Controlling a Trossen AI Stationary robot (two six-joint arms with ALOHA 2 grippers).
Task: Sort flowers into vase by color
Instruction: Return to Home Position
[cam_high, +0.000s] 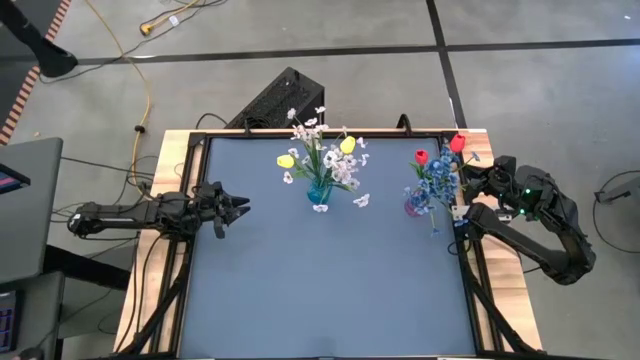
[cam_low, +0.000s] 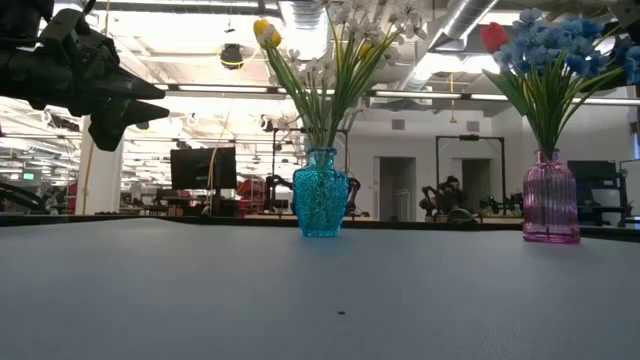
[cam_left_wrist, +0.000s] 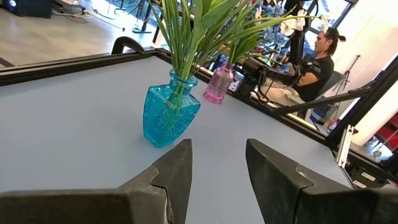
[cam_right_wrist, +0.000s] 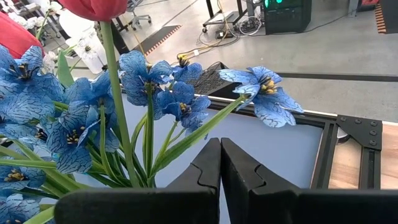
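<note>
A teal glass vase (cam_high: 320, 192) (cam_low: 322, 195) (cam_left_wrist: 168, 115) stands upright on its base at the far middle of the table, holding white sprays and yellow buds (cam_high: 288, 160). A pink glass vase (cam_high: 414, 206) (cam_low: 550, 200) (cam_left_wrist: 219, 85) stands to its right with blue blossoms (cam_right_wrist: 155, 87) and red buds (cam_high: 457, 143) (cam_right_wrist: 93, 7). My left gripper (cam_high: 238, 208) (cam_left_wrist: 217, 163) (cam_low: 140, 100) is open, raised above the table's left side and pointing at the teal vase. My right gripper (cam_high: 467, 182) (cam_right_wrist: 220, 167) is shut, just right of the pink vase's blossoms.
The grey table top (cam_high: 330, 280) has a black frame rail (cam_high: 470, 270) along its sides. A black box (cam_high: 285, 95) sits behind the far edge. A seated person (cam_left_wrist: 314, 59) is beyond the table's right side. Cables lie on the floor.
</note>
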